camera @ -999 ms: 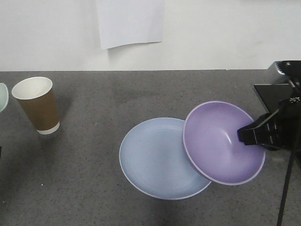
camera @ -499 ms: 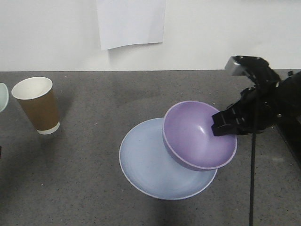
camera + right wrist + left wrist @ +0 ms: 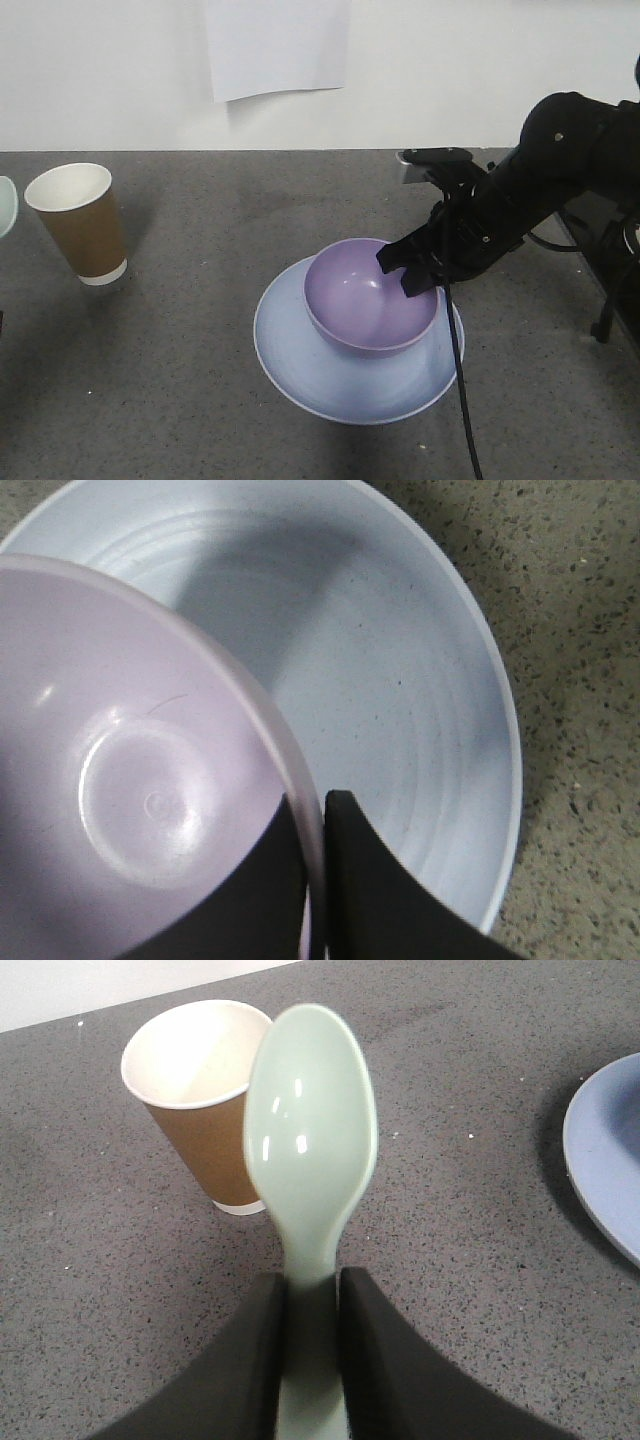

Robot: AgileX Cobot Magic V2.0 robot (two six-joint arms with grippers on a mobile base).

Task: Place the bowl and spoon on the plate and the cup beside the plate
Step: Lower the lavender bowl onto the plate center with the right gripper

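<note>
Since 1 second ago the round lavender-purple plastic bowl [image 3: 370, 296] has moved left and down to just above the shallow pale blue plate [image 3: 300, 370] mid-counter, its rim pinched by the right gripper [image 3: 412, 272]. The left gripper [image 3: 308, 1305] clamps the mint-green plastic spoon [image 3: 310, 1140] near the brown paper cup [image 3: 80, 222] at the counter's left edge.

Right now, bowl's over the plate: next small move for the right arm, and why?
Probably lower the right end effector a little further: the bowl appears still held just above the plate, rim pinched between its fingers.
</note>
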